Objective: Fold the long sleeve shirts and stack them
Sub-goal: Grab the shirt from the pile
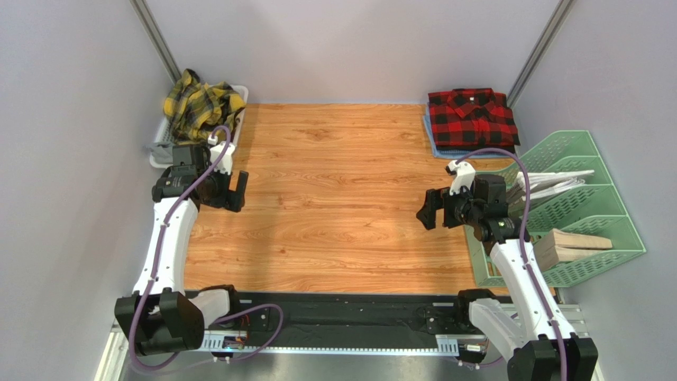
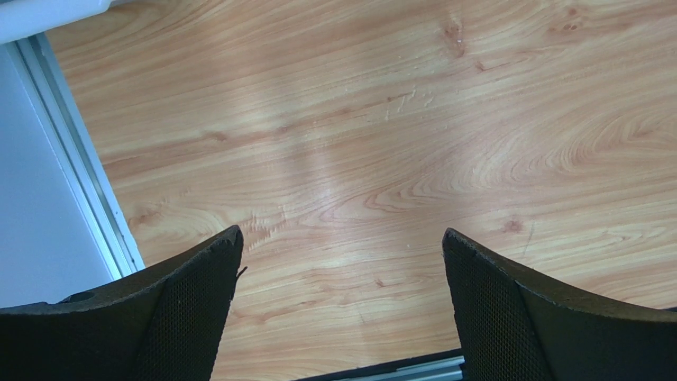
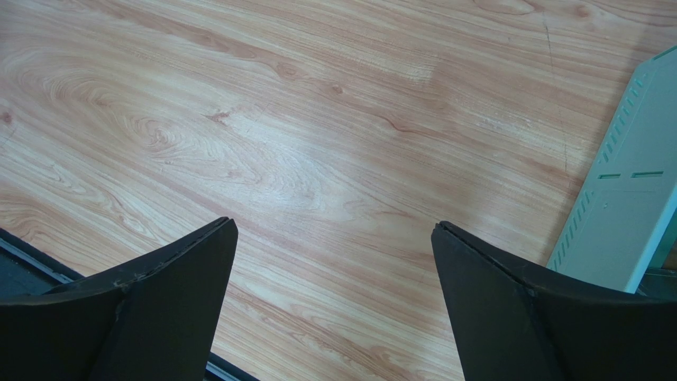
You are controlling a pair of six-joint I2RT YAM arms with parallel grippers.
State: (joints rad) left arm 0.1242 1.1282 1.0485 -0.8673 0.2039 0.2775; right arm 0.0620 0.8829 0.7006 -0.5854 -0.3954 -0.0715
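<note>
- Yellow shirt [image 1: 201, 105]: a crumpled heap in the white bin [image 1: 241, 97] at the far left corner. It hides most of the bin, and its collar and sleeves cannot be made out.
- Left gripper [image 1: 236, 190]: jaws spread wide, holding nothing, above the bare table [image 1: 334, 182] near the bin.
- Right gripper [image 1: 429, 210]: jaws wide apart, empty.
- Red shirt [image 1: 472, 117]: folded flat at the far right, on a folded blue shirt [image 1: 431, 141] of which only an edge shows.
- Green rack [image 1: 608, 171]: partly hidden behind the right arm.

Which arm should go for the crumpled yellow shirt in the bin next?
Left. The left fingers hang open and empty close to the bin holding the yellow shirt; the right fingers are across the table by the green rack.
</note>
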